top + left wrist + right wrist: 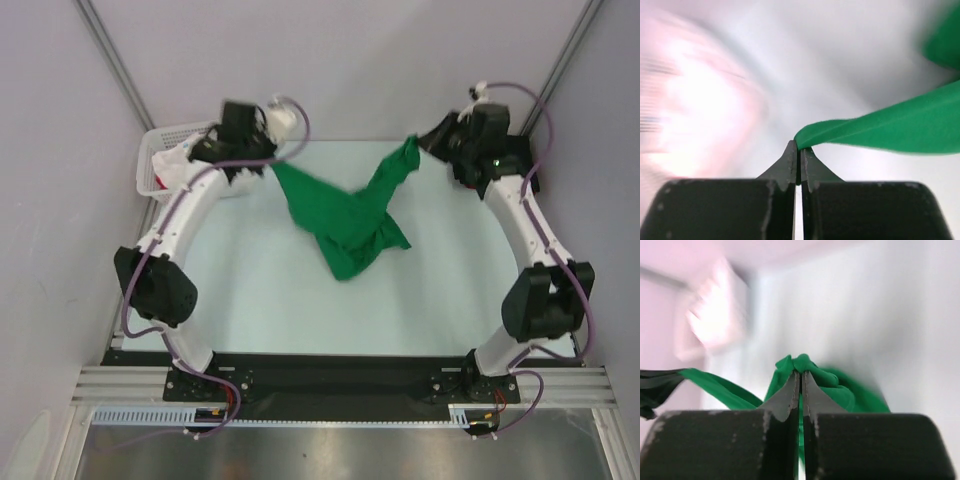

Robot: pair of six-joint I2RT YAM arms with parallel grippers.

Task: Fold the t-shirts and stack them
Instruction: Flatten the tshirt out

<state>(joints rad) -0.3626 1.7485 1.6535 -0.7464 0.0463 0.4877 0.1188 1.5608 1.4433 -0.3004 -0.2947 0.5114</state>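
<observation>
A bright green t-shirt [345,215] hangs stretched between both grippers over the far middle of the table, its lower part bunched on the surface. My left gripper [268,166] is shut on one corner of it; the left wrist view shows the jaws closed on a green edge [880,130]. My right gripper [420,145] is shut on another bunch of the green cloth [805,365], seen pinched at the tips in the right wrist view. The black t-shirt is not in view; a bit of red cloth shows at the basket's edge. White cloth [180,160] lies in the basket.
A white mesh basket [150,175] with clothes stands at the far left corner, beside my left arm. Grey walls close in the table on three sides. The black mounting rail [330,375] runs along the near edge.
</observation>
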